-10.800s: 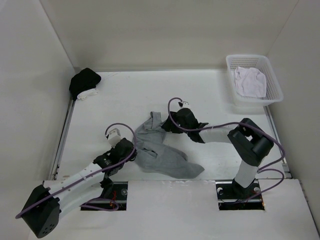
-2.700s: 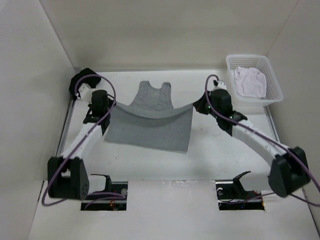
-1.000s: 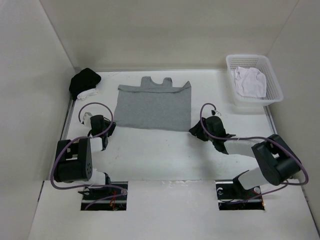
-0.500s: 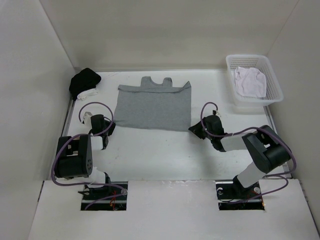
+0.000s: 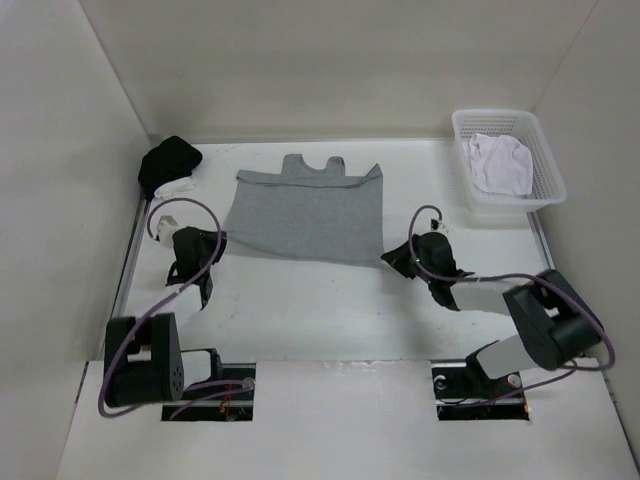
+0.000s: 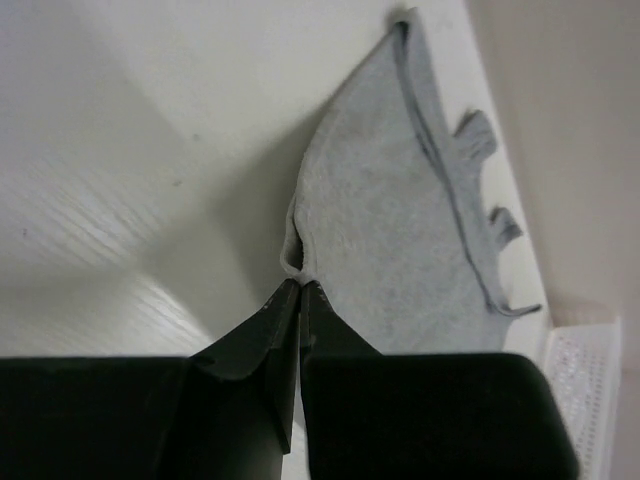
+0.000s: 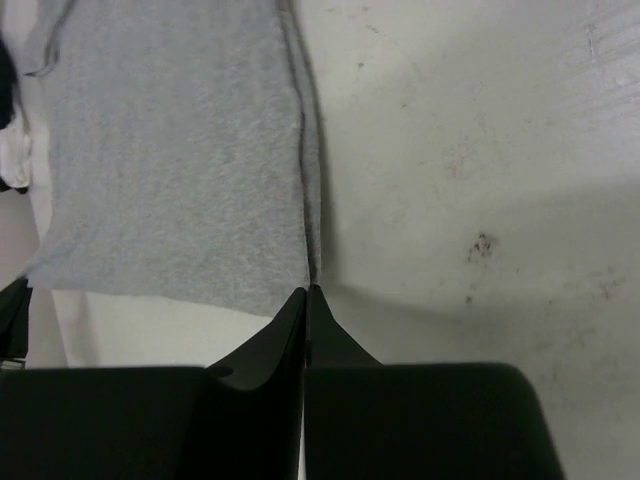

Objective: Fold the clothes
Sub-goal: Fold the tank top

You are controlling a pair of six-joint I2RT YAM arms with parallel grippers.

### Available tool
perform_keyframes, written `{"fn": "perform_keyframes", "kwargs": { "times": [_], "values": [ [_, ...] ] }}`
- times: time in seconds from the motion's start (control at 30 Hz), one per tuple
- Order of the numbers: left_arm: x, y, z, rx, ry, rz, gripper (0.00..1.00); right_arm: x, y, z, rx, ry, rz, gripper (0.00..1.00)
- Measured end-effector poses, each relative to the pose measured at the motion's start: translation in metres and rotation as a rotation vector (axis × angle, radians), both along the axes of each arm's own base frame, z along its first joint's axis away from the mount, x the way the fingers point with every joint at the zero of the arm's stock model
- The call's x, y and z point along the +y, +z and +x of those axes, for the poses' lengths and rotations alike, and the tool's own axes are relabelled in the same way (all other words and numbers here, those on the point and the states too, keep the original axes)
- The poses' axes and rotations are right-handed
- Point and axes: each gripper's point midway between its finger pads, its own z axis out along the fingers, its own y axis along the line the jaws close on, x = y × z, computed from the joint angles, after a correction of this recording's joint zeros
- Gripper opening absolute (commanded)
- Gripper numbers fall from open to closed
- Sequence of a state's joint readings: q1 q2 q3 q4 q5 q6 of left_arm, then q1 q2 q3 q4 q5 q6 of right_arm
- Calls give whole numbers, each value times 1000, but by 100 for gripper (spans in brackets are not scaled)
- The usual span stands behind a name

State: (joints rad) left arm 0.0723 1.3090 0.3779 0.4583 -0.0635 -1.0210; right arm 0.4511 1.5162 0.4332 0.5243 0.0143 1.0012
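Note:
The clothes (image 5: 305, 212) are one heather-grey knit garment spread flat at the middle of the white table (image 5: 320, 305), with small tabs along its far edge. My left gripper (image 5: 220, 243) is shut on the garment's near left corner. The left wrist view shows that gripper (image 6: 298, 283) pinching a small fold of the grey cloth (image 6: 400, 230). My right gripper (image 5: 386, 259) is shut on the near right corner. In the right wrist view its closed tips (image 7: 308, 290) bite the hemmed edge of the cloth (image 7: 170, 150).
A white plastic basket (image 5: 548, 160) holding a white cloth (image 5: 500, 163) stands at the back right. A black-and-white fabric bundle (image 5: 168, 166) lies in the back left corner. White walls enclose the table on three sides.
Both grippers have closed on the garment's near corners. The left arm has stretched forward and slightly left; the right gripper has crept up to the right corner. The garment was crumpled before and is now spread out.

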Motion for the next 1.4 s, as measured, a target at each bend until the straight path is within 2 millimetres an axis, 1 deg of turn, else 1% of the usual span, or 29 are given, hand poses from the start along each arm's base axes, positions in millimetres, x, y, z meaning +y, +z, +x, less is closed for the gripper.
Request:
{"fn": "perform_keyframes", "kwargs": {
  "times": [0.03, 0.1, 0.2, 0.27, 0.33, 0.37, 0.43, 0.5, 0.57, 0.63, 0.67, 0.7, 0.73, 0.77, 0.8, 0.87, 0.93, 0.97, 1.0, 1.07, 1.13, 1.2, 1.23, 1.3, 1.37, 1.4],
  "values": [
    [0, 12, -2, -31, -2, 3, 0, -2, 9, -2, -22, 3, -1, 0],
    [-2, 39, -6, -95, -9, 6, 0, -4, 34, -6, -81, 14, -1, 0],
    [-10, 86, -21, -210, -33, 11, 0, -7, 84, -18, -208, 33, -3, 0],
    [-17, 120, -38, -286, -56, 20, 0, -7, 121, -38, -295, 56, -12, 0],
    [-25, 161, -57, -360, -84, 38, 0, -9, 163, -63, -389, 81, -12, 0],
    [-28, 183, -66, -399, -98, 49, 0, -12, 187, -76, -438, 89, -7, 0],
    [-33, 239, -90, -500, -121, 78, 0, -20, 234, -101, -520, 99, 3, 0],
    [-35, 295, -117, -608, -131, 105, 0, -32, 286, -127, -600, 103, 32, 0],
    [-36, 347, -150, -728, -137, 123, 0, -45, 335, -151, -671, 110, 82, 0],
    [-35, 379, -177, -813, -137, 132, 0, -56, 370, -167, -714, 120, 127, 0],
    [-34, 388, -186, -841, -134, 137, 0, -60, 381, -172, -725, 123, 139, 0],
    [-33, 393, -191, -853, -130, 141, 0, -63, 389, -175, -733, 125, 145, 0],
    [-33, 393, -192, -853, -129, 145, 0, -63, 393, -175, -735, 122, 137, 0],
    [-32, 389, -189, -839, -127, 147, 0, -62, 394, -172, -735, 118, 115, 0],
    [-32, 380, -182, -812, -127, 148, 0, -58, 391, -167, -730, 110, 80, 0],
    [-33, 353, -162, -736, -131, 148, 0, -46, 377, -152, -709, 98, -12, 0],
    [-34, 313, -134, -622, -134, 147, 0, -34, 351, -124, -670, 70, -114, 0],
    [-34, 289, -117, -551, -134, 147, 0, -29, 334, -107, -641, 59, -156, 0],
    [-34, 262, -100, -474, -133, 146, 0, -28, 311, -87, -599, 42, -202, 0],
    [-33, 209, -71, -326, -129, 144, 0, -31, 263, -48, -496, 24, -255, 0],
    [-31, 159, -45, -188, -120, 145, 0, -38, 208, -8, -368, 7, -274, 0],
    [-30, 115, -20, -70, -114, 146, 0, -43, 156, 21, -236, 3, -280, 0],
    [-29, 95, -6, -24, -109, 147, 0, -42, 135, 36, -186, 8, -271, 0],
    [-27, 58, 21, 63, -99, 148, 0, -40, 97, 61, -95, 22, -261, 0],
    [-26, 31, 48, 124, -94, 149, 0, -34, 75, 91, -40, 35, -237, 0],
    [-26, 23, 64, 137, -92, 149, 0, -32, 71, 107, -31, 35, -225, 0]
  ]
}}
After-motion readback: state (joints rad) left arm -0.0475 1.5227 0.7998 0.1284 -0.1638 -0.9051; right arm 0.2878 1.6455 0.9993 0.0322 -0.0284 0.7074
